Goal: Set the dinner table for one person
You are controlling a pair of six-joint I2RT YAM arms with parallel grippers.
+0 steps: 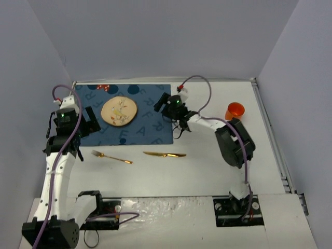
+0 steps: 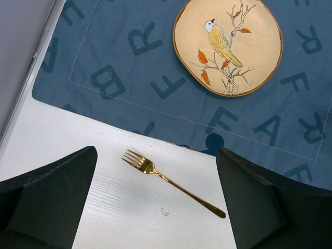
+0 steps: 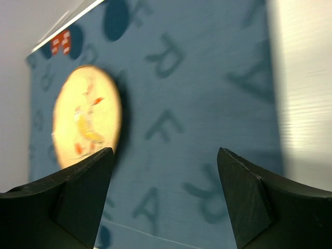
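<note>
From above, the dinner table [image 1: 207, 174] spreads white beneath my arms; the blue placemat [image 1: 150, 129] lies far left on it, bearing the plate [image 1: 119, 111]; the fork [image 1: 111, 156] and knife [image 1: 164, 154] lie nearer; at my left wrist, my left claw [image 2: 155, 155] gapes wide above the fork; at my right wrist, my right claw [image 3: 163, 155] gapes wide over the placemat.

White table [image 1: 207, 166], blue lettered placemat [image 1: 150, 122], cream bird-painted plate [image 1: 119, 111], gold fork [image 1: 111, 156]
</note>
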